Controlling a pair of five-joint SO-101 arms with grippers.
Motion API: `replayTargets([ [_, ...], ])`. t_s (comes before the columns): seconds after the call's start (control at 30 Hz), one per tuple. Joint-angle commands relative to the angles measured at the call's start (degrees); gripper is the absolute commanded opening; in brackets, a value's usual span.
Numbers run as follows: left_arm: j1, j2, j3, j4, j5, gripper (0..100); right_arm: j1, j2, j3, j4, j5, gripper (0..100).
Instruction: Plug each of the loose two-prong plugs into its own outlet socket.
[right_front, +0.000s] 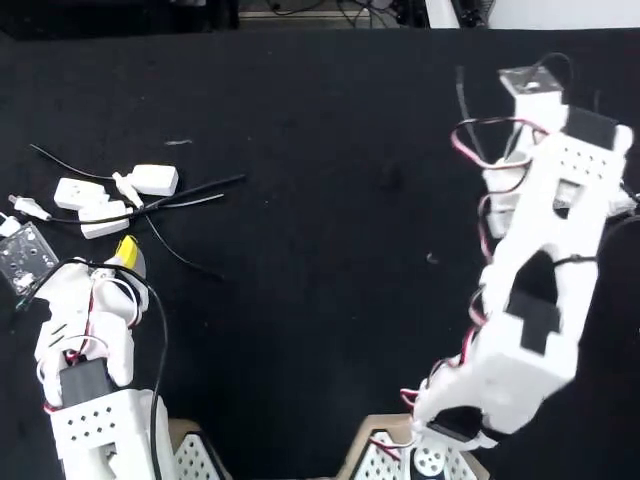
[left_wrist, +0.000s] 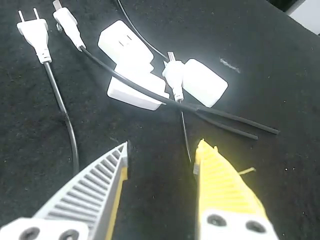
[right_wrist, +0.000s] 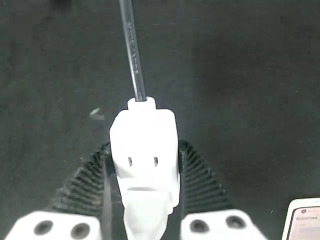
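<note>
Left gripper (left_wrist: 162, 145): jaws standing apart with nothing between them, grey finger (left_wrist: 102, 182) on one side and yellow finger (left_wrist: 220, 185) on the other. It hangs low over the black table (right_front: 330, 200), just short of the pile at the table's left side.
Right gripper (right_wrist: 144, 149): clamped on a white held socket (right_wrist: 144, 132), with a ribbed black finger (right_wrist: 197, 180) pressed to each flank.
Held socket: two slots face the wrist camera, and a black cord (right_wrist: 131, 45) leaves its far end. A white piece carries on from its near end; I can't make out what that is.
Right arm (right_front: 540, 300): over at the table's right side, well apart from the pile.
Socket pile (left_wrist: 136, 89): two white blocks touching each other, with a third socket (left_wrist: 202, 82) just beside them and thin black cables lying across them.
First plug (left_wrist: 34, 31): on the table apart from the pile, both prongs bare, its cable trailing back toward the grey finger.
Second plug (left_wrist: 67, 25): close beside the first.
Third plug (left_wrist: 172, 72): lying alongside the third socket, not pushed into it.
</note>
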Motion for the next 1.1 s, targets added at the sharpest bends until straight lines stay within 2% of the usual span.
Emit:
replayTargets([
  [0.0, -0.6, -0.2, -2.2, -1.4, 0.5, 22, 4.0, 8.4, -13.8, 1.0, 0.5, 1.1],
  [0.33, -0.6, -0.2, -2.2, -1.4, 0.5, 22, 9.2, 28.6, -42.2, 6.7, 0.5, 1.1],
  [0.57, -0.6, -0.2, -2.2, -1.4, 0.5, 22, 12.0, 38.6, -56.0, 7.1, 0.5, 1.1],
  [0.83, -0.6, -0.2, -2.2, -1.4, 0.5, 22, 12.6, 42.9, -62.9, 6.1, 0.5, 1.1],
  [1.07, -0.6, -0.2, -2.2, -1.4, 0.5, 22, 14.0, 45.1, -62.5, -0.5, 0.4, 1.1],
])
